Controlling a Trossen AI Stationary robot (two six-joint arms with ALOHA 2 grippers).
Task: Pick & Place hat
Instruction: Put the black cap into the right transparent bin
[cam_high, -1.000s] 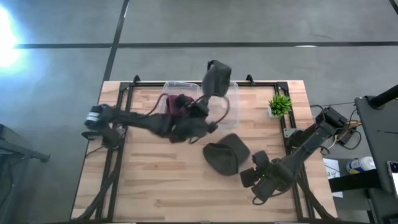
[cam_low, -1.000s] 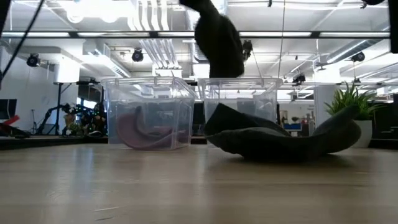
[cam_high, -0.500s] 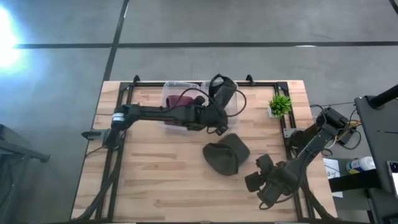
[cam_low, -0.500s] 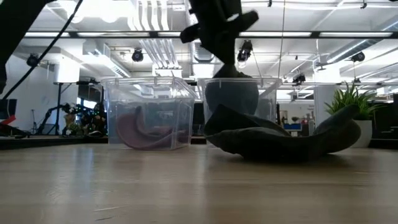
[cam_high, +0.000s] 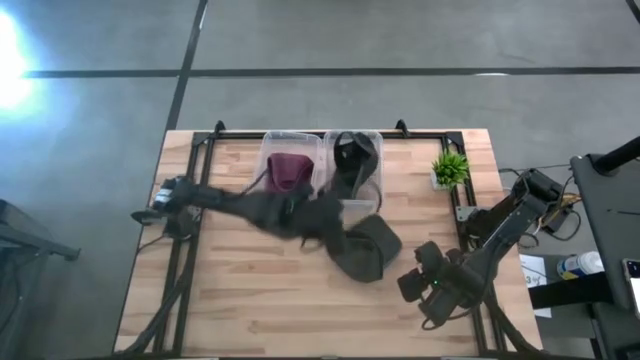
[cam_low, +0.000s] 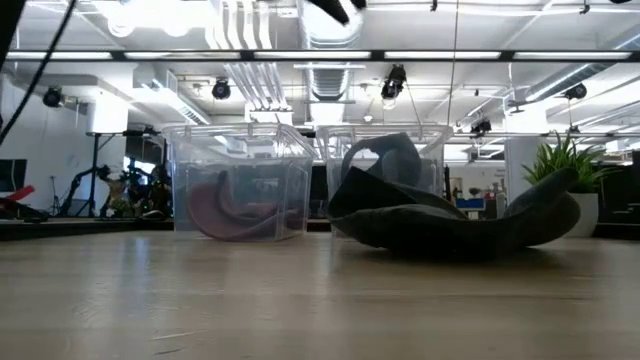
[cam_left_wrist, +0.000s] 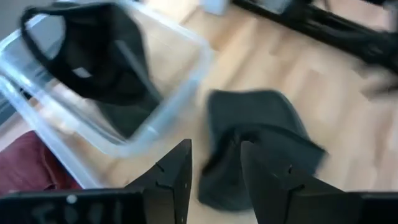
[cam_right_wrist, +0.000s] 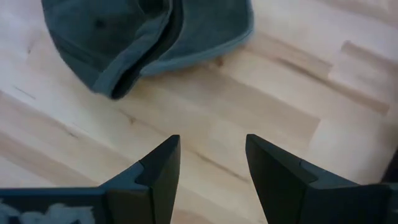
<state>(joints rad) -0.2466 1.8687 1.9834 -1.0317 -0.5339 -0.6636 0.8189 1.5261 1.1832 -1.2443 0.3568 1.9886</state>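
A black hat (cam_high: 355, 160) lies in the right one of two clear bins (cam_high: 372, 140) at the table's far middle; it also shows in the low view (cam_low: 385, 165) and the left wrist view (cam_left_wrist: 93, 62). A maroon hat (cam_high: 290, 170) lies in the left bin (cam_high: 268, 150). A dark grey-green hat (cam_high: 365, 248) rests flat on the table. My left gripper (cam_left_wrist: 214, 180) hovers open just near of the right bin, beside the table hat (cam_left_wrist: 261, 137), touching nothing. My right gripper (cam_right_wrist: 211, 162) stands open, near and to the right of that hat (cam_right_wrist: 137, 31).
A small potted plant (cam_high: 450, 168) stands at the far right of the table. Bare wood lies along the table's near and left parts. Black frame rails (cam_high: 190, 170) run along the table's sides.
My left gripper has lowered the black hat over the right bin, opened and let it go; the hat now lies inside the bin. The gripper has then drawn back toward the table's near edge, toward the hat on the table.
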